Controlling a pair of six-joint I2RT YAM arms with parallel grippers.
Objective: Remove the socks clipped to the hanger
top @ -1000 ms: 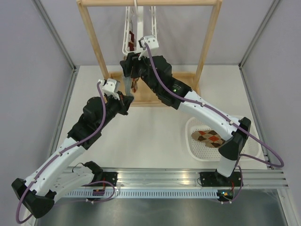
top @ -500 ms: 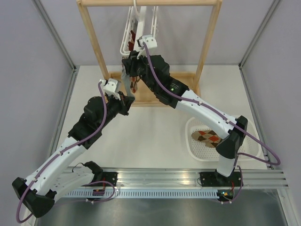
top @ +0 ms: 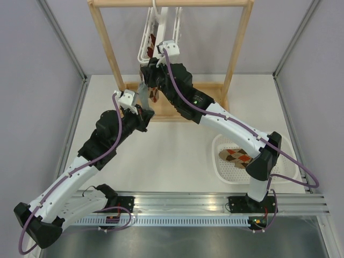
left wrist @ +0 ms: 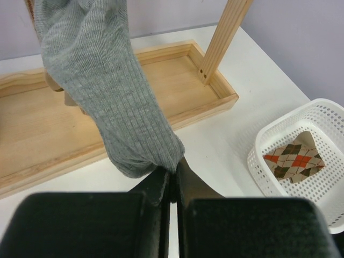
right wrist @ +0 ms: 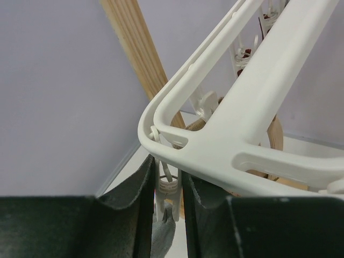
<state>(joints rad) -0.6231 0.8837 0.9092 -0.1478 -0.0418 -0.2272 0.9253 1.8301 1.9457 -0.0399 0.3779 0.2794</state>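
The white hanger (right wrist: pixel 242 118) hangs from the wooden rack, and other socks (top: pixel 152 43) are clipped further along it. A grey sock (left wrist: pixel 107 97) hangs from one corner clip (right wrist: pixel 168 189). My right gripper (right wrist: pixel 167 173) is just under the hanger's corner, its jaws shut on that clip, with the sock's top edge (right wrist: pixel 163 236) showing below. My left gripper (left wrist: pixel 173 172) is lower down, shut on the grey sock's lower end. In the top view the right gripper (top: pixel 148 70) is above the left gripper (top: pixel 146 110), with the grey sock (top: pixel 144 94) between them.
The wooden rack (top: pixel 105 48) stands at the back on a shallow wooden base tray (left wrist: pixel 161 75), with an upright post (left wrist: pixel 223 32) to the right. A white perforated basket (top: pixel 279 145) at the right holds one argyle sock (top: pixel 236 157).
The right gripper's jaws have come together on the clip, and the arm has barely moved. The left gripper has stayed shut on the sock's lower end.
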